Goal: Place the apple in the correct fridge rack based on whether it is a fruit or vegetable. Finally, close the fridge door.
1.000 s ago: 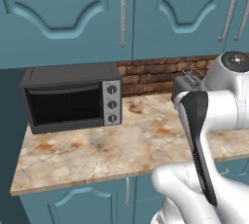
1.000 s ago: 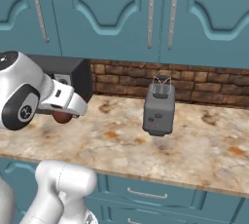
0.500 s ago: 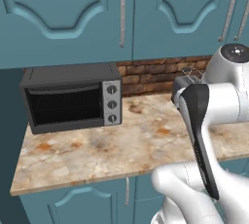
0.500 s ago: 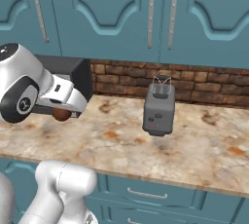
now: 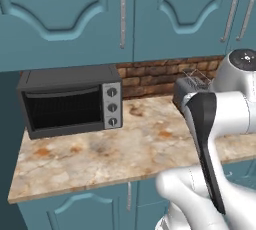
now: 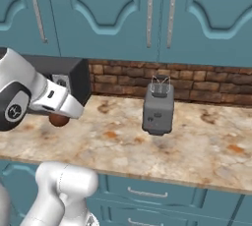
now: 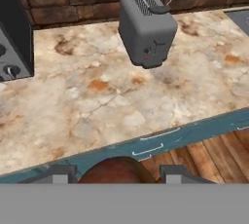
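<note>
1. I read this as the carrying step: the apple (image 7: 115, 170) sits between the two dark finger tips of the gripper (image 7: 115, 173), which is closed around it, so I have it in hand and off the counter (image 7: 112, 106).

2. Taking the toaster (image 6: 158, 108) as my landmark, the apple (image 6: 59, 120) shows well to its left in the right base view, tucked under the white hand, in front of the toaster oven (image 5: 70, 100), lifted above the counter's left part.

3. No fridge, rack or door is in sight from here, so I judge the placing and the door closing are both not yet done. The next move calls for turning or driving the base away from this counter until the fridge comes into view, while holding the grip steady.

4. The apple is a smooth, round, dark red-brown ball, likely to roll if it slips.

5. The toaster is a boxy grey shell with rounded corners and a thin wire frame on top. Beneath it the counter is mottled beige stone with rust blotches; behind it runs a rough brown brick backsplash (image 6: 197, 80), and above are glossy teal cabinet doors (image 6: 123, 14) with slim metal handles.
</note>
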